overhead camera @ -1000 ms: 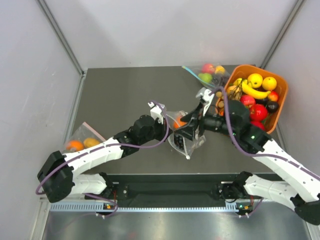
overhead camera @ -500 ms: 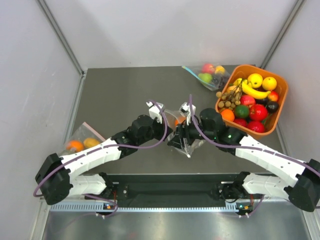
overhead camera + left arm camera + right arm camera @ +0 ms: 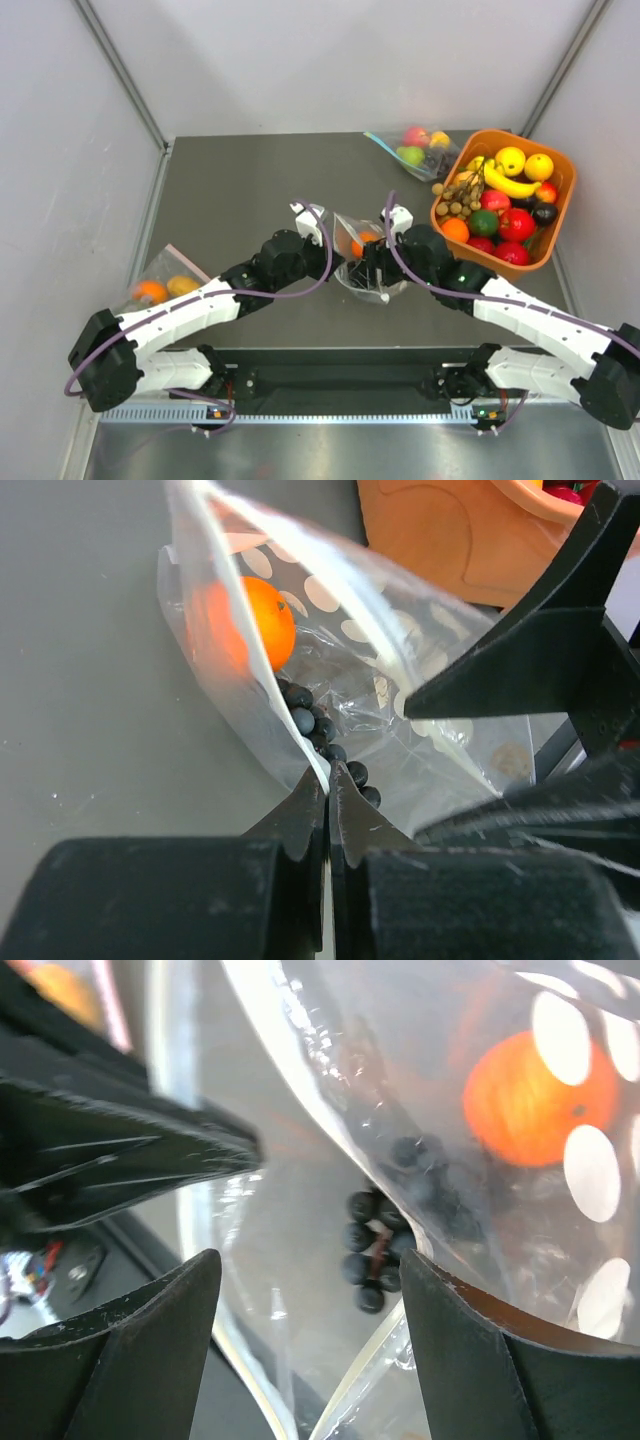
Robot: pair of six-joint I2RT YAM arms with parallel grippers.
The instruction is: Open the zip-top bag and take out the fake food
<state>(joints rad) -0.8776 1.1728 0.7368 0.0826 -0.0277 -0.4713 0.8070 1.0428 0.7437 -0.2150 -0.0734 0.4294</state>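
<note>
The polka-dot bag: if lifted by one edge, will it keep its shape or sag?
Probably floppy: the bag creases and folds away from the edge pinched in the left gripper. Likely light: thin clear film, with an orange ball and small dark berries showing inside. Tilted, the ball would probably roll to the low end.

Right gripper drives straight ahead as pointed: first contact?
Likely the clear film of the zip-top bag, framed between the open fingers of the right gripper, with the dark berries just behind. Depth is unclear.
</note>
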